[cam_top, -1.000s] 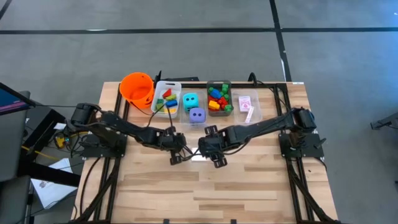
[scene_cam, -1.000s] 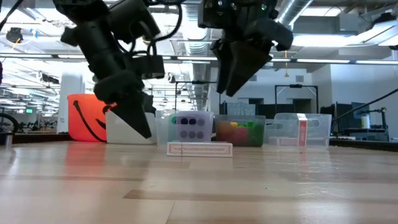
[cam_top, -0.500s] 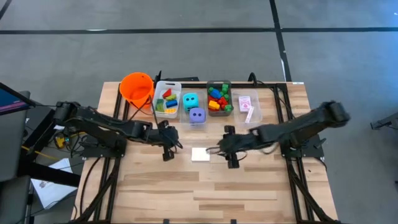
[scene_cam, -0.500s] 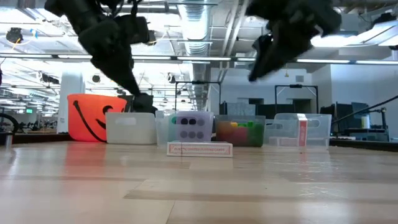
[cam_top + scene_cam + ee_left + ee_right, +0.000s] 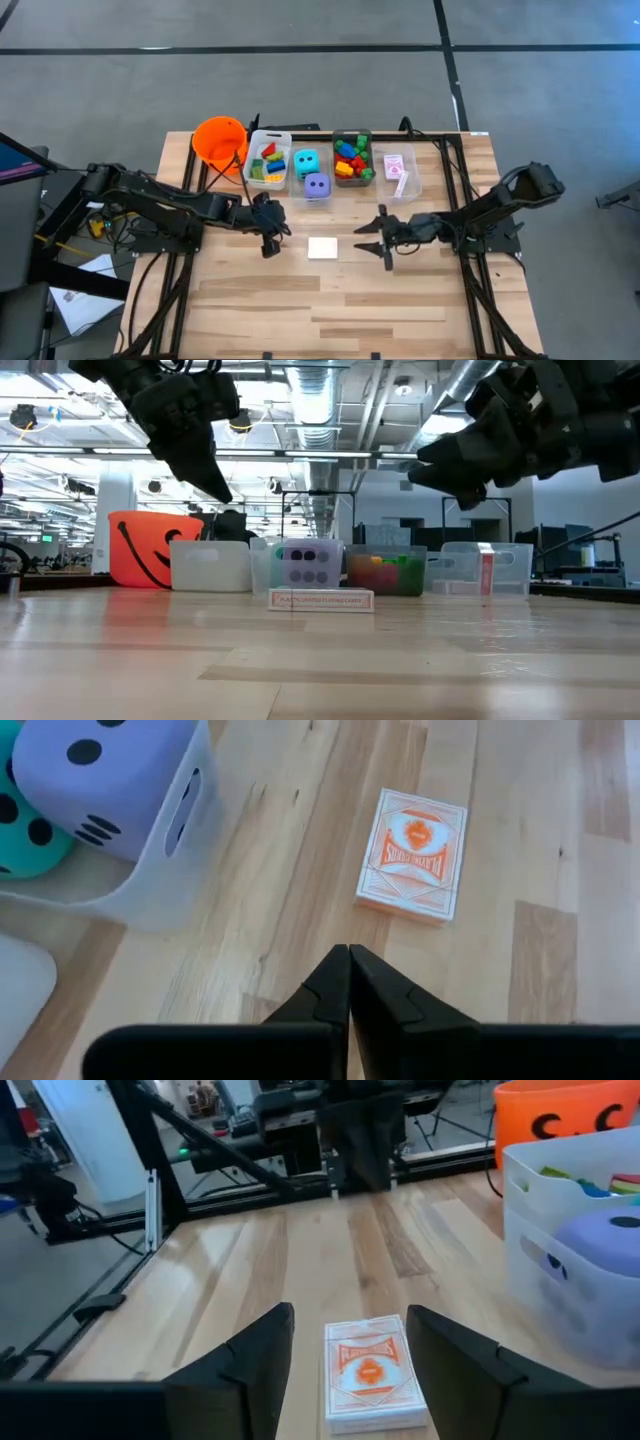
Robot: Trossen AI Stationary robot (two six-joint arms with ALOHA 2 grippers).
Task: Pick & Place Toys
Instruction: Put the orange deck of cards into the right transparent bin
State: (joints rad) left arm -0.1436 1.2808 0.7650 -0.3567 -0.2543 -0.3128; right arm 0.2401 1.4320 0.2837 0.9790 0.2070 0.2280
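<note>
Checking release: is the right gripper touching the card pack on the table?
Apart. High view shows bare table between the right gripper and the card pack; its open fingers hold nothing.

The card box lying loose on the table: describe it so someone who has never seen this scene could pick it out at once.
On the wooden table, a row of clear bins sits along the far edge beside an orange bucket. In front of that row, on bare wood between the two end effectors, lies the card box. It is the only toy outside a bin, flat, with an orange-printed face.
</note>
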